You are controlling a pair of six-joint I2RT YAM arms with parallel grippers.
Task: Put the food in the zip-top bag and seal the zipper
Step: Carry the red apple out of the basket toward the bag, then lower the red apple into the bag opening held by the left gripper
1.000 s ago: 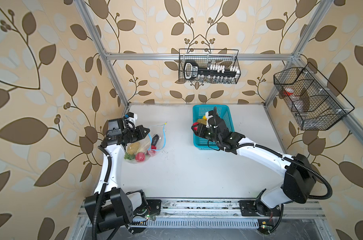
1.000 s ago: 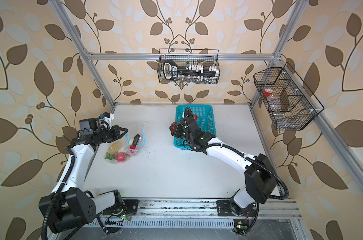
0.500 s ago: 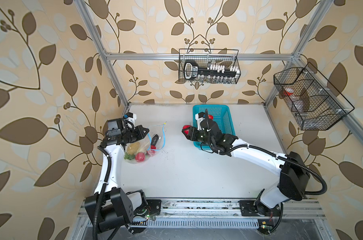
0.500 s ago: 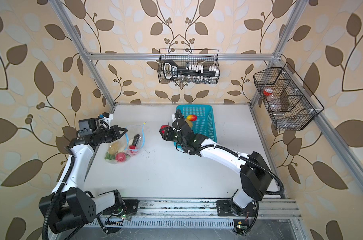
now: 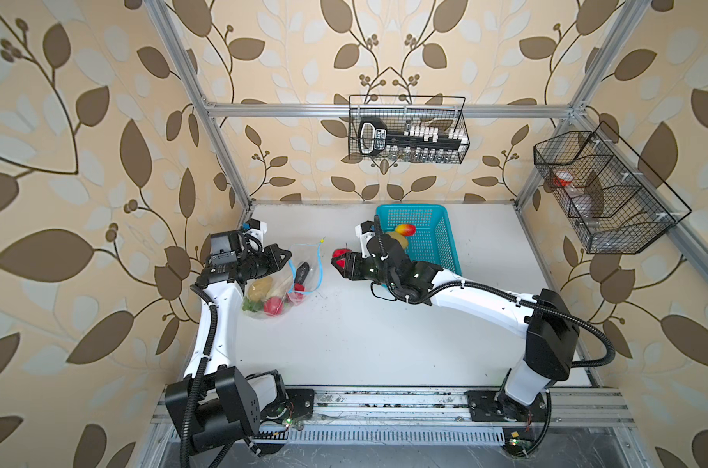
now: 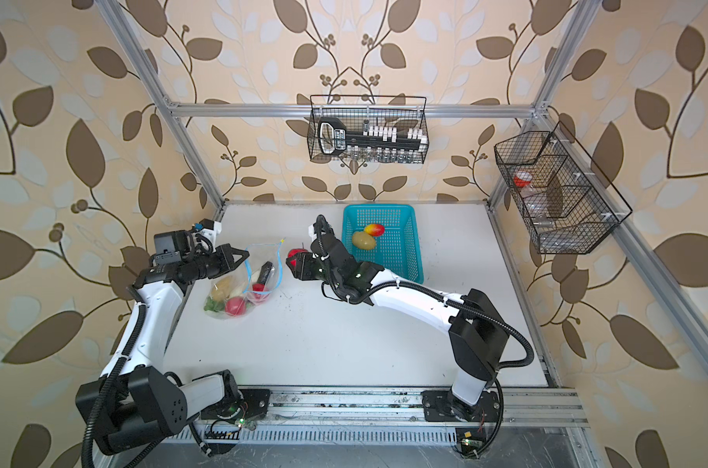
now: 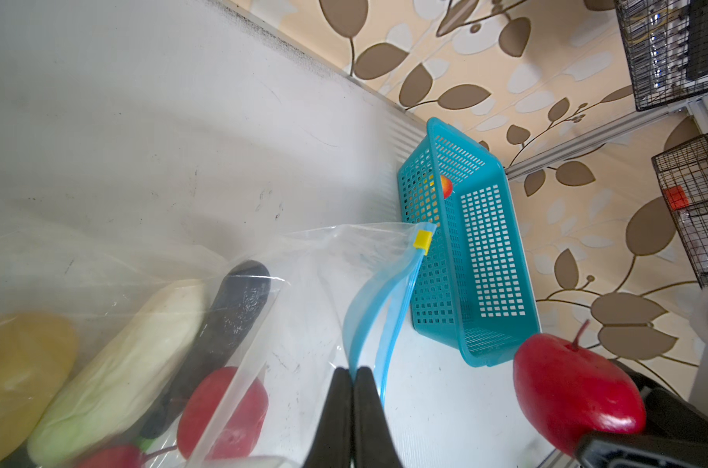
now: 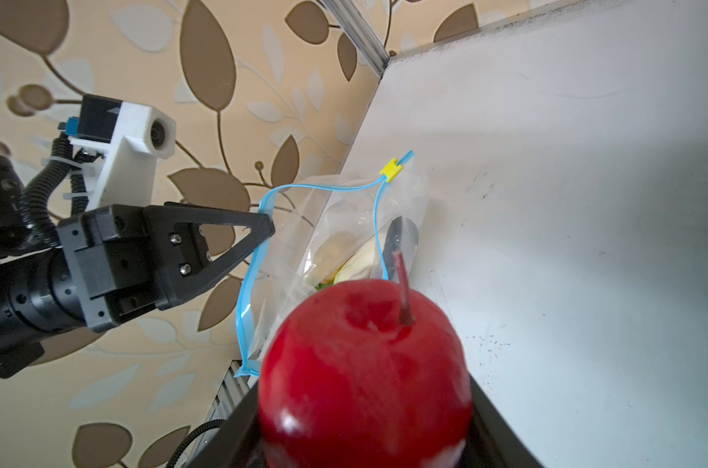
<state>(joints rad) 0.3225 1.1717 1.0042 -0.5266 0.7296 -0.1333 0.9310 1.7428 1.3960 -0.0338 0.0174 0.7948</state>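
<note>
Inside a cell lined with leaf-print wallpaper [image 5: 101, 142] and framed in aluminium rails [image 5: 303, 109], the left gripper [image 5: 289, 254] is pinched tight on the zipper [image 7: 362, 324] of the zip-top bag [image 5: 287, 279]. The bag rests on the scuffed white tabletop [image 5: 384, 332] near the left wall, its mouth gaping, with produce inside. The right gripper [image 5: 340, 261] hangs just beside that mouth, clamped on a red apple [image 8: 364, 364]. A potato [image 6: 363, 240] and a red-yellow fruit [image 6: 374, 229] lie in the turquoise basket [image 5: 409, 207] at the back. Wire baskets [image 5: 409, 129] hang on two walls.
</note>
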